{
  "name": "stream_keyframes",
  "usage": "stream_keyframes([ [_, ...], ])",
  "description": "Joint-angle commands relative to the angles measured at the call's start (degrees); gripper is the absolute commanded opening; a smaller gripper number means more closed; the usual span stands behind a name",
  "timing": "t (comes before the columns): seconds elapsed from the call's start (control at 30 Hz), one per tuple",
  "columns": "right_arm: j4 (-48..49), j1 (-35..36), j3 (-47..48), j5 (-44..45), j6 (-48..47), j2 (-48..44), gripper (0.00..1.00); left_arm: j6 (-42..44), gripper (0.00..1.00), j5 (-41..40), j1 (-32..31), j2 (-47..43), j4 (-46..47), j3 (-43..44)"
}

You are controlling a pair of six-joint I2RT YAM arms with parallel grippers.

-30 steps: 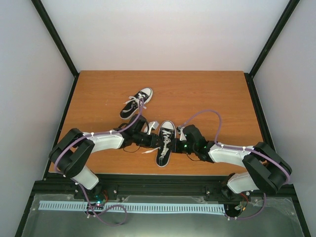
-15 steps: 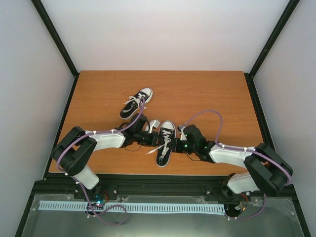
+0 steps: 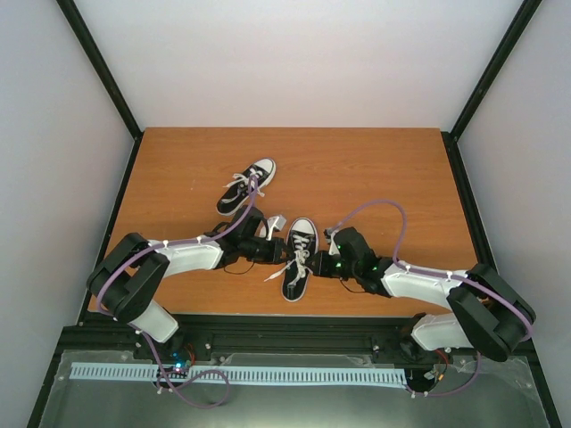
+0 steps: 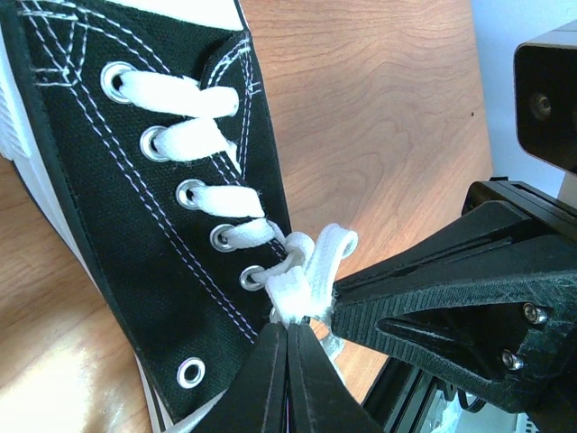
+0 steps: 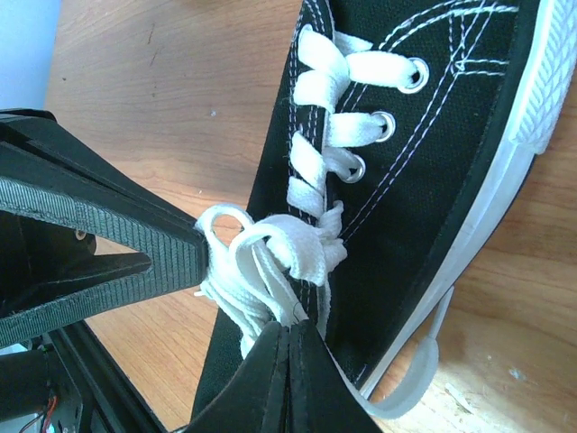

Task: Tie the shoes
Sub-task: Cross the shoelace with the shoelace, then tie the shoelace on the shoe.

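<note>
Your left tool [image 4: 287, 332] has just pinched shut on the near shoe's [image 3: 300, 260] lace [image 4: 311, 275]; your right tool [image 5: 290, 332] already grips a loop [image 5: 270, 244] (the knot looks ready to tighten).

A wooden table [image 3: 375, 169] is carrying everything in front of me. Two shoes are lying directly on it, both sitting on their soles. The near shoe [image 3: 300, 259] is resting close to the table's near edge, its toe pointing away from me. The far shoe [image 3: 247, 185] is lying well apart from it, farther back and to my left, its toe angling toward the far right. A lace [image 3: 270, 275] is trailing off the near shoe's left side onto the wood.
</note>
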Motion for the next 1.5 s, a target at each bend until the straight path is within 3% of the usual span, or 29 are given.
stream_keyframes([
  [0.0, 0.0, -0.5, 0.5, 0.6, -0.5, -0.6, 0.03, 0.0, 0.01, 1.0, 0.4, 0.3, 0.1, 0.5],
  [0.27, -1.7, -0.5, 3.9, -0.4, -3.0, 0.8, 0.04, -0.4, 0.01, 1.3, 0.4, 1.1, 0.4, 0.6],
  [0.57, -8.5, 0.9, 5.5, 2.7, -6.5, -3.3, 0.4, -0.9, 0.01, 1.2, 0.4, 0.9, 0.4, 0.8],
  [0.7, -14.6, 4.8, 5.9, 7.8, -7.7, -7.5, 0.47, -1.2, 0.01, 1.1, 0.4, 0.9, 0.5, 0.8],
  [0.87, -16.2, 9.2, 4.5, 12.1, -4.6, -7.9, 0.45, -1.2, 0.01, 1.2, 0.4, 0.8, 0.5, 0.9],
  [1.23, -15.1, 13.2, 8.5, 15.5, -4.8, 1.1, 0.41, -1.1, 0.01, 1.2, 0.4, 0.5, 0.3, 0.9],
  [1.37, -15.5, 13.2, 9.9, 16.4, -5.1, 3.7, 0.35, -1.1, 0.01, 1.1, 0.4, 0.4, 0.3, 0.9],
  [1.47, -15.8, 13.2, 10.5, 16.9, -4.9, 4.3, 0.17, -1.1, 0.01, 1.0, 0.4, 0.3, 0.3, 0.9],
])
